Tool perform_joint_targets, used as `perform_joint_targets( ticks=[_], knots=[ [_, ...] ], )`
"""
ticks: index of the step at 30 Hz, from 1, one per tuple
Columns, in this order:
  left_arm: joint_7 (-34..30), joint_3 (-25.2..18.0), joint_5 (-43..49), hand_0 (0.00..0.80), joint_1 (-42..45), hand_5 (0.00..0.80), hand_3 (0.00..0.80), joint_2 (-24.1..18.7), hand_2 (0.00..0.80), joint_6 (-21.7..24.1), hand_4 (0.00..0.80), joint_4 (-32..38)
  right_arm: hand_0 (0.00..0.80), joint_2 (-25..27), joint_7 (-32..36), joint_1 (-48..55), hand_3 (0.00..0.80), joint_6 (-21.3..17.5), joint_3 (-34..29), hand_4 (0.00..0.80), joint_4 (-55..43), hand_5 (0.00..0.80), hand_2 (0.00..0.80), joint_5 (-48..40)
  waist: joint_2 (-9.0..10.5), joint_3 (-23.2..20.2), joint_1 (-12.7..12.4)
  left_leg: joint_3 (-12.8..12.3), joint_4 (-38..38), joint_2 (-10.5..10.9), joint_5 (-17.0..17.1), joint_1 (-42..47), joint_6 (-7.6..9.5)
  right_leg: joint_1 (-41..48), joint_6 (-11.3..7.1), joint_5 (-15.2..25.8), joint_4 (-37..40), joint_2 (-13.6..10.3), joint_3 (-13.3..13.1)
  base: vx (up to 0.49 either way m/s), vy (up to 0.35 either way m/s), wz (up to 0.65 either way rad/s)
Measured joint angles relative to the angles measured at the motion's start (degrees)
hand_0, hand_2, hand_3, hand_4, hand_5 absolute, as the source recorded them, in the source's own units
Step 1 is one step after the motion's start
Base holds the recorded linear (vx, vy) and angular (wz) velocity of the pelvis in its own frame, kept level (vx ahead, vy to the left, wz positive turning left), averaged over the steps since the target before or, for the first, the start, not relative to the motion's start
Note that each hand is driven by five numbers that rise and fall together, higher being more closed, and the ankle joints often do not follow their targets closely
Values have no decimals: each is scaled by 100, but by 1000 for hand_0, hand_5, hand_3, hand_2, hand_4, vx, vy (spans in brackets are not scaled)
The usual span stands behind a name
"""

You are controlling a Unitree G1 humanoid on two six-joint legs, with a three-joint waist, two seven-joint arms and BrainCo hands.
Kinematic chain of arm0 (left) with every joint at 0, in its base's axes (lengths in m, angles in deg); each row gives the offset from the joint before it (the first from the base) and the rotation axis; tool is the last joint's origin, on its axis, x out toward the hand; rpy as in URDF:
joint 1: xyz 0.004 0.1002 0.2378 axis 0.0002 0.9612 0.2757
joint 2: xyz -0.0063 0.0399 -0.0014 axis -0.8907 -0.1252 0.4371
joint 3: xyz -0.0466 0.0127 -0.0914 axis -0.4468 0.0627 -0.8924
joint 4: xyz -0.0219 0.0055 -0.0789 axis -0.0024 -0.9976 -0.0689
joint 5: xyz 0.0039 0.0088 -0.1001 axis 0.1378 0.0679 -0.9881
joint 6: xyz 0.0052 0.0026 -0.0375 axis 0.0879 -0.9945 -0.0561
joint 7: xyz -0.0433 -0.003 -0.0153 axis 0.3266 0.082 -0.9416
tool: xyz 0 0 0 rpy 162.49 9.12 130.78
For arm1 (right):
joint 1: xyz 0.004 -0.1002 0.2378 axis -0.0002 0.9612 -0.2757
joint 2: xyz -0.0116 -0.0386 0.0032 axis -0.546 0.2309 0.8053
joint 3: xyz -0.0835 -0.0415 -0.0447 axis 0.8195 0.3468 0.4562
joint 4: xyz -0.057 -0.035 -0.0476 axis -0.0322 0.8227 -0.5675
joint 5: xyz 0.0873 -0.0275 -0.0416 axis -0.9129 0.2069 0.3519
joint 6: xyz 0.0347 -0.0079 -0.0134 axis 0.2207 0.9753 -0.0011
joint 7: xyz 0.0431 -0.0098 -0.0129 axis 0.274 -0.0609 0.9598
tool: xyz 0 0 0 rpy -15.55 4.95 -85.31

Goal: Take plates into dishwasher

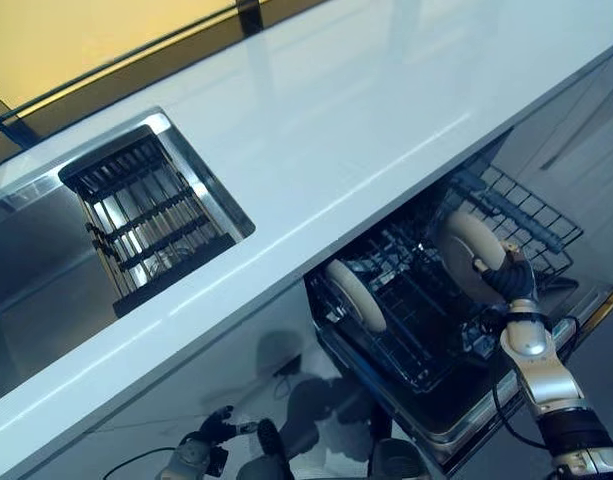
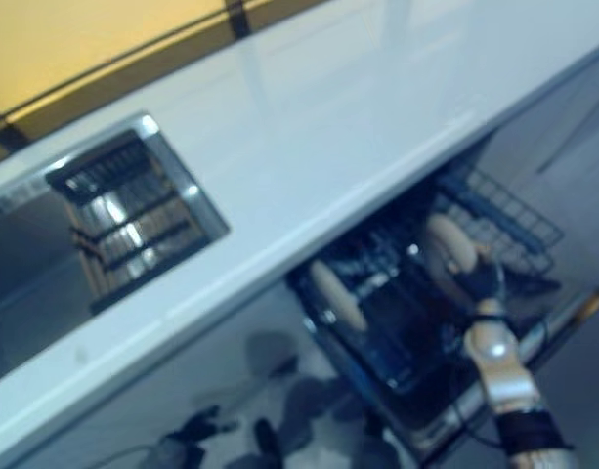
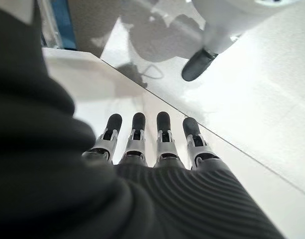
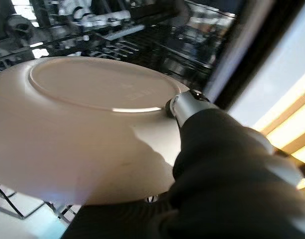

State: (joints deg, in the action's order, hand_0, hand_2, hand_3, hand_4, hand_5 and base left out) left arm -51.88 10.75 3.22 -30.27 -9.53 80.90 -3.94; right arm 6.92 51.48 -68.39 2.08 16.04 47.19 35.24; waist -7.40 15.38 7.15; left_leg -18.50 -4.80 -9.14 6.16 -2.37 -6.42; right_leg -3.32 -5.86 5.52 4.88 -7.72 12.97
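Two plates at the rack

Fingers of the right hand (image 1: 514,283) are curling round one cream plate (image 1: 471,255) — holding it on edge over the dishwasher rack (image 1: 526,215). Another plate (image 1: 356,295) is standing in the rack. Left hand (image 3: 157,144) is hanging low, fingers straight, holding nothing.

Cream plate (image 1: 473,254) in right hand (image 1: 513,280); second cream plate (image 1: 356,294); black wire rack (image 1: 426,330); white glossy counter (image 1: 386,110).

A white table (image 1: 366,120) holds a steel sink (image 1: 46,260) with a dark slatted drying rack (image 1: 151,215) inside its right end.
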Motion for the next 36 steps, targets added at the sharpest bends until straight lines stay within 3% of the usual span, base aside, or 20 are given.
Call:
perform_joint_targets(
  ticks=[5,12,25,36],
  knots=[
    [-6,61,-6,0,-180,0,0,-14,0,99,0,-1,800,256,-164,-499,800,103,135,800,207,800,800,154,-222,321,2,54,0,56,3,-136,5,-125,-23,14,-6,-58,8,-53,-29,1],
    [-38,129,-224,0,-361,0,0,-76,0,163,0,49,800,618,-165,-977,800,232,200,800,468,800,800,516,-392,604,8,179,0,69,3,-183,4,-165,-33,18,-7,-74,16,-33,-22,1],
    [-83,224,-224,0,-428,0,0,-179,0,163,0,249,800,963,232,-1930,800,552,799,800,1019,800,800,1265,-473,642,-26,226,2,81,6,-230,5,-189,-39,22,-8,-88,68,-4,-8,0],
    [-168,223,-222,0,-430,0,0,-216,0,100,0,410,800,1096,495,-1980,800,754,837,800,1067,800,800,1386,-468,645,-46,318,3,82,18,-224,2,-111,-41,22,-8,-89,173,20,-3,4]
  ],
)
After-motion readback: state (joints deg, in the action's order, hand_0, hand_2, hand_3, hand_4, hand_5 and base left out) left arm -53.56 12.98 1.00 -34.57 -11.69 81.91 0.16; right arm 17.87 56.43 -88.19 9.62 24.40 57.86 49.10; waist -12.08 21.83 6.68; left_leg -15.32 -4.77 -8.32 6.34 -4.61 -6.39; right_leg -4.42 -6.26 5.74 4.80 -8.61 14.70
